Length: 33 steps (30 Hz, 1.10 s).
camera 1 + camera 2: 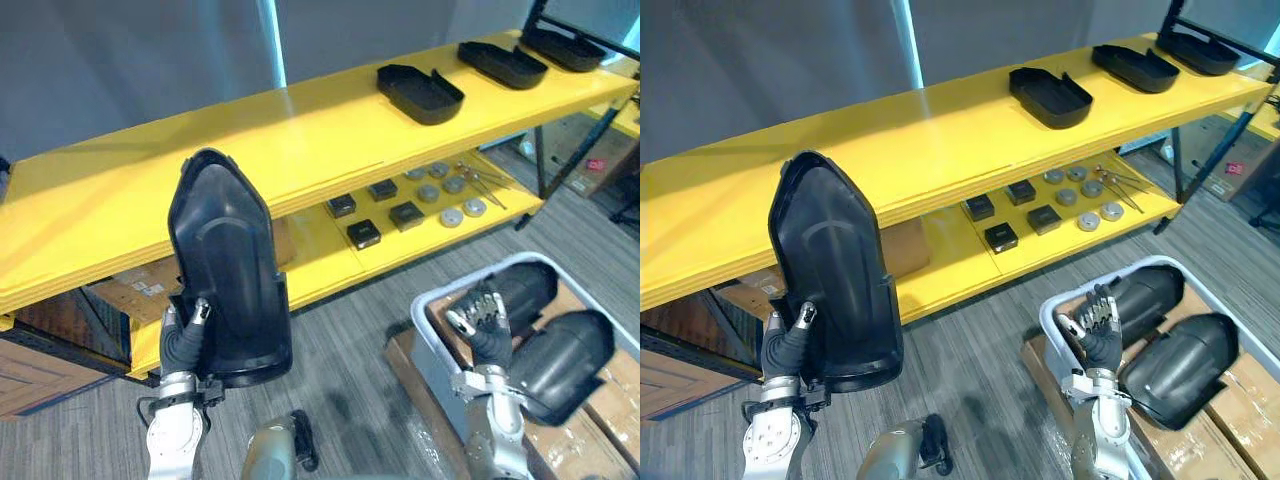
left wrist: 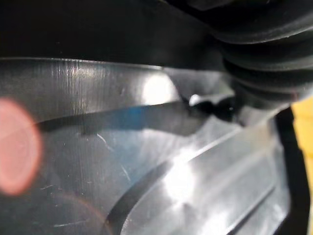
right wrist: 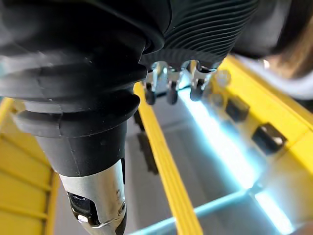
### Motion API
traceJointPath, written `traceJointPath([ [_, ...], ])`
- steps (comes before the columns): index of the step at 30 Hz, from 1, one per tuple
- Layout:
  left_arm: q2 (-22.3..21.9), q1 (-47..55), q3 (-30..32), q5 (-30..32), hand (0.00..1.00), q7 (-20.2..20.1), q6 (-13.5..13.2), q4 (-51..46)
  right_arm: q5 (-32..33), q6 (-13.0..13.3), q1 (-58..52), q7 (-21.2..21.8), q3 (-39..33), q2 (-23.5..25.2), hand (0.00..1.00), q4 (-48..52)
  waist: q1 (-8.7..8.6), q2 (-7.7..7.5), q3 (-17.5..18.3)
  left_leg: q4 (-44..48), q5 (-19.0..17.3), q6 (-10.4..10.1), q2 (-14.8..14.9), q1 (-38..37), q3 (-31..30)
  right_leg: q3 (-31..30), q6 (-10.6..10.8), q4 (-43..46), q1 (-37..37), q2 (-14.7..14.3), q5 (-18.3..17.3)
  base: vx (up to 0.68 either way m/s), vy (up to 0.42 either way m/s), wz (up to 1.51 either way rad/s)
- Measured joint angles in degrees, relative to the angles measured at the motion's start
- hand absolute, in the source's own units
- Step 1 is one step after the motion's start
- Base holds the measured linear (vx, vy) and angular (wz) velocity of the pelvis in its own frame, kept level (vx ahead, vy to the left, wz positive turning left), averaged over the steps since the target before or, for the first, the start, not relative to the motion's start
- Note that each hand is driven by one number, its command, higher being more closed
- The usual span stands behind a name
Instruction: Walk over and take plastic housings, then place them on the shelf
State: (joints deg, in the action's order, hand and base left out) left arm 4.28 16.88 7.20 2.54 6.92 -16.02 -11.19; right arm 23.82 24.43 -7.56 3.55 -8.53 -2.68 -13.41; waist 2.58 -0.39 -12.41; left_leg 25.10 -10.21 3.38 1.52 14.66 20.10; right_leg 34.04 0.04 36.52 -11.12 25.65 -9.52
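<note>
1. Left hand (image 1: 185, 335) curls round the lower edge of an upright black housing (image 1: 225, 270) in front of the yellow shelf (image 1: 150, 190).
2. Three more housings (image 1: 420, 93) lie on the shelf's top board, and grey carpet (image 1: 350, 350) covers the floor.
3. Small black blocks (image 1: 365, 232) and grey discs (image 1: 450, 215) sit on the lower board.
4. Right hand (image 1: 482, 318), fingers loosely spread and empty, hovers over a white bin (image 1: 420, 310) holding two housings (image 1: 565, 355).

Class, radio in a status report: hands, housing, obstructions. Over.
Left hand gripping black housing upright before yellow shelf. Right hand open, empty, above bin of housings. No obstruction at shelf; three housings sit farther right.
</note>
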Motion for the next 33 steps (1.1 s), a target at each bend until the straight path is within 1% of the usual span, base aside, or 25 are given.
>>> traceJointPath([
  [1, 0.0, -0.1, 0.5, 0.1, 1.00, -0.4, 0.0, 0.0, -0.2, 0.0, 0.0, 0.1, 0.0, 0.1, 0.00, 0.0, -0.17, -0.11, -0.1, -1.2, 0.0, 0.1, -0.9, -0.9, -0.9, -3.0, -2.1, 3.2, 1.7, 0.3, 3.4, 0.28, 0.235, 0.62],
  [2, 0.6, -0.3, 1.3, 0.2, 1.00, -0.4, 0.0, 0.0, -1.1, 0.0, -0.2, 0.2, 0.0, 0.8, 0.00, 0.2, -0.59, -0.27, -0.2, -3.9, 0.0, 0.3, -1.7, -3.3, -3.0, -9.9, -0.1, 8.8, 5.1, -0.8, 4.9, 0.27, 0.141, 0.74],
  [3, 1.4, -0.8, 1.3, 0.2, 1.00, -0.3, 0.0, 0.0, -2.6, 0.0, -0.9, 0.3, 0.0, 1.2, 0.00, 1.4, -1.14, -0.29, -0.2, -6.7, 0.6, 1.3, -2.5, -5.2, -5.5, -14.7, 2.3, 11.8, 8.3, -5.0, -0.3, 0.28, 0.121, 0.95],
  [4, 1.9, -1.3, 1.3, 0.2, 1.00, -0.3, 0.0, 0.0, -3.6, 0.2, -2.0, 0.6, -0.1, 1.2, 0.00, 3.1, -1.81, -0.14, -0.3, -8.8, 1.0, 1.9, -2.9, -6.8, -7.7, -16.5, 2.1, 12.1, 10.4, -8.1, -3.3, 0.28, 0.072, 0.89],
  [5, 2.2, -1.5, 1.2, 0.2, 1.00, -0.3, 0.0, -0.1, -4.1, 0.3, -2.9, 0.9, -0.3, 1.3, 0.00, 4.4, -2.16, -0.11, -0.3, -10.1, 1.2, 2.1, -3.3, -7.8, -8.9, -17.0, 1.7, 11.5, 11.6, -10.0, -4.9, 0.30, 0.045, 1.05],
  [6, 2.6, -2.1, 1.0, 0.2, 1.00, -0.3, 0.0, -0.1, -4.4, 0.6, -5.4, 2.4, -1.6, 1.3, 0.00, 7.7, -2.81, 0.09, -0.4, -12.1, 1.7, 1.9, -3.9, -9.9, -11.7, -17.0, 0.7, 8.4, 14.6, -13.0, -7.0, 0.31, 0.030, 0.94],
  [8, 2.8, -3.3, 0.3, 0.2, 1.00, -0.5, 0.0, -0.1, -4.3, 0.8, -7.4, 3.7, -4.0, 1.2, 0.00, 10.2, -3.75, 0.17, -0.4, -12.6, 1.4, 1.2, -4.3, -11.1, -15.3, -18.7, 0.1, 2.9, 18.7, -15.0, -7.4, 0.32, -0.010, 1.12],
  [9, 3.1, -4.1, 0.0, 0.2, 1.00, -0.6, 0.0, -0.1, -4.3, 1.2, -7.9, 4.1, -5.5, 1.0, 0.00, 10.6, -4.03, 0.14, -0.3, -12.4, 1.1, 0.6, -4.2, -11.6, -17.0, -21.2, 0.3, -0.2, 20.6, -15.9, -7.2, 0.41, -0.061, 1.26],
  [10, 3.8, -4.9, -0.2, 0.2, 1.00, -0.9, 0.0, -0.1, -4.1, 1.8, -8.2, 4.1, -7.2, 0.8, 0.00, 10.7, -4.66, 0.05, -0.3, -12.0, 0.8, -0.1, -3.9, -12.4, -19.6, -25.0, 1.3, -3.7, 22.2, -16.8, -6.5, 0.35, -0.084, 1.03],
  [11, 4.1, -5.2, -0.2, 0.2, 1.00, -0.9, 0.0, -0.1, -3.8, 1.9, -8.2, 4.1, -7.9, 0.7, 0.00, 10.7, -5.12, 0.01, -0.3, -11.5, 0.6, -0.4, -3.6, -12.7, -20.4, -26.3, 1.9, -5.2, 22.5, -17.0, -6.0, 0.36, -0.140, 1.11],
  [12, 4.4, -5.7, -0.6, 0.2, 1.00, -0.9, 0.0, -0.1, -3.6, 1.9, -8.2, 4.1, -8.9, 0.5, 0.00, 10.7, -5.22, -0.33, -0.1, -10.2, 0.0, -1.5, -3.2, -13.5, -21.1, -28.6, 3.7, -9.1, 22.2, -17.1, -4.6, 0.36, -0.188, 0.91],
  [13, 4.4, -5.7, -0.7, 0.2, 1.00, -0.8, 0.0, -0.2, -3.3, 2.0, -7.8, 4.1, -8.7, 0.4, 0.00, 10.8, -5.01, -1.29, 0.5, -8.5, -1.2, -3.4, -2.9, -14.2, -21.0, -29.9, 4.3, -15.6, 20.9, -17.0, 0.5, 0.35, -0.210, 0.77],
  [14, 4.6, -5.7, -0.6, 0.2, 1.00, -0.8, 0.0, -0.2, -3.3, 2.0, -7.7, 4.0, -8.4, 0.4, 0.00, 10.9, -4.95, -2.17, 1.0, -7.5, -2.1, -4.7, -2.9, -14.2, -20.8, -29.9, 3.7, -19.3, 19.9, -16.7, 5.8, 0.35, -0.270, 0.56],
  [15, 4.9, -5.6, -0.5, 0.2, 1.00, -0.8, 0.0, -0.5, -3.3, 1.9, -7.4, 4.0, -7.8, 0.0, 0.00, 11.0, -4.84, -3.05, 1.8, -6.0, -3.9, -5.7, -2.7, -14.4, -20.3, -29.7, 5.7, -21.8, 18.8, -16.4, 10.3, 0.35, -0.290, 0.28],
  [16, 3.5, -5.1, -0.7, 0.2, 1.00, -0.8, 0.3, -0.8, -3.3, 1.9, -6.3, 3.6, -7.5, -1.2, 0.00, 10.9, -3.75, -1.34, 2.5, -5.4, -5.4, -6.5, 0.2, -14.7, -19.3, -29.3, 5.8, -24.9, 16.5, -18.7, 10.0, 0.39, -0.328, 0.04],
  [17, 2.7, -4.5, -0.8, 0.2, 1.00, -0.9, 0.4, -1.6, -3.4, 1.9, -4.8, 3.3, -7.5, -2.1, 0.00, 11.1, -3.16, -0.66, 2.8, -5.6, -5.6, -6.8, 1.3, -14.8, -19.0, -29.3, 5.7, -27.0, 15.8, -19.8, 10.1, 0.34, -0.262, -0.17],
  [18, 1.6, -4.3, -0.8, 0.2, 1.00, -1.2, 0.4, -2.0, -3.6, 1.9, -3.1, 2.5, -7.8, -3.4, 0.00, 11.4, -3.18, 0.30, 2.8, -6.8, -5.6, -6.9, 2.4, -15.3, -17.7, -29.3, 5.4, -29.1, 14.8, -20.8, 10.3, 0.19, -0.156, -0.17],
  [19, 1.1, -4.3, -0.8, 0.2, 1.00, -1.3, 0.5, -2.1, -3.7, 1.9, -2.5, 2.2, -8.2, -4.0, 0.00, 11.4, -3.21, 0.86, 2.8, -7.6, -5.5, -7.1, 2.8, -15.8, -17.1, -29.3, 5.2, -29.6, 14.6, -21.2, 10.4, 0.18, -0.111, -0.12],
  [21, -0.5, -4.2, -0.5, -0.1, 1.00, -1.8, 0.5, -2.2, -4.4, 1.9, -1.8, -0.5, -10.3, -4.6, 0.00, 11.4, -3.44, 1.95, 2.8, -10.0, -4.9, -8.0, 3.2, -17.9, -16.1, -29.5, 4.5, -30.3, 13.7, -21.8, 10.2, 0.14, -0.067, -0.18],
  [24, -0.6, -4.2, -0.1, -2.1, 1.00, -3.3, 0.0, -3.8, -4.6, 1.9, -2.4, -3.6, -12.8, -4.3, 0.00, 12.4, -3.71, 2.22, 2.7, -10.8, -4.7, -8.2, 3.1, -19.7, -14.4, -29.8, 4.4, -30.5, 12.7, -21.8, 10.1, 0.08, -0.001, -0.23],
  [25, -0.6, -4.2, 0.9, -2.2, 1.00, -3.6, -0.9, -5.0, -4.8, 1.9, -2.9, -4.7, -13.7, -3.8, 0.00, 13.9, -4.10, 2.20, 2.7, -10.9, -4.7, -8.2, 2.8, -19.7, -14.1, -29.8, 4.4, -30.8, 12.8, -21.5, 10.1, 0.02, 0.034, -0.16],
  [27, -0.3, -4.3, 2.6, -2.7, 1.00, -3.7, -2.3, -6.9, -5.1, 1.9, -4.0, -5.5, -14.0, -2.7, 0.00, 17.9, -5.10, 2.27, 2.7, -11.5, -4.7, -8.2, 2.1, -20.1, -13.0, -29.9, 4.5, -31.4, 12.9, -20.9, 10.1, 0.00, 0.040, -0.19],
  [30, -0.1, -5.4, 3.1, -2.7, 1.00, -3.8, -4.1, -8.0, -5.5, 2.2, -5.8, -5.7, -14.0, -0.7, 0.00, 22.6, -5.29, 2.84, 2.5, -13.1, -4.7, -8.2, 1.7, -21.4, -11.1, -31.0, 4.8, -32.2, 12.9, -20.8, 10.3, -0.02, 0.034, -0.31],
  [31, 0.0, -6.2, 2.8, -2.7, 1.00, -3.8, -4.9, -8.1, -5.7, 2.2, -6.6, -5.7, -14.0, 0.2, 0.00, 24.1, -5.80, 3.03, 2.4, -13.7, -4.7, -8.2, 1.6, -21.7, -10.7, -31.1, 4.8, -32.4, 12.9, -20.8, 10.3, -0.03, 0.018, -0.14],
  [33, 0.4, -6.7, 2.7, -2.7, 1.00, -3.7, -5.2, -8.5, -6.6, 2.2, -7.2, -5.4, -13.7, 1.5, 0.00, 25.3, -6.73, 3.19, 2.3, -14.0, -4.4, -7.7, 1.6, -21.7, -10.1, -31.2, 4.8, -32.4, 13.1, -20.8, 10.3, -0.03, -0.004, -0.07],
])
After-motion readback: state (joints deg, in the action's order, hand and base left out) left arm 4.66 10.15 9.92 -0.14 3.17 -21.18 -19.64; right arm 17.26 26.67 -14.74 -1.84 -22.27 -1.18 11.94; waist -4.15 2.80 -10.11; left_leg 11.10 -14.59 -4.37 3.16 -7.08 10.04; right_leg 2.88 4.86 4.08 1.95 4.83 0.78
